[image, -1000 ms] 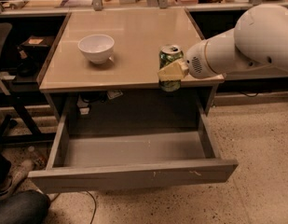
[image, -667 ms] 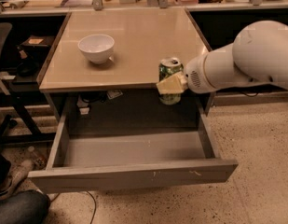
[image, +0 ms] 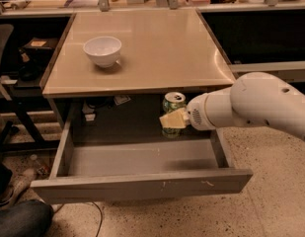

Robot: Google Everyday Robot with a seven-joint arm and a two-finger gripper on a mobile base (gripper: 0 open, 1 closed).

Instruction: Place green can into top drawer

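The green can [image: 172, 104] has a silver top with a pull-tab. My gripper [image: 173, 119] is shut on it and holds it upright over the back right part of the open top drawer [image: 142, 185], just below the front edge of the beige tabletop [image: 152, 48]. The drawer is pulled out, grey and shallow, with small white scuffs on its front panel. My white arm [image: 250, 107] reaches in from the right. The can's middle is hidden behind my cream fingers.
A white bowl [image: 102, 50] sits on the tabletop at the left. A dark chair and clutter stand at the left [image: 14, 58]. Someone's leg and shoe show at the bottom left [image: 14, 211]. Speckled floor lies to the right.
My gripper has carried the can down and to the left, from beside the tabletop's front right edge to below it, over the open drawer.
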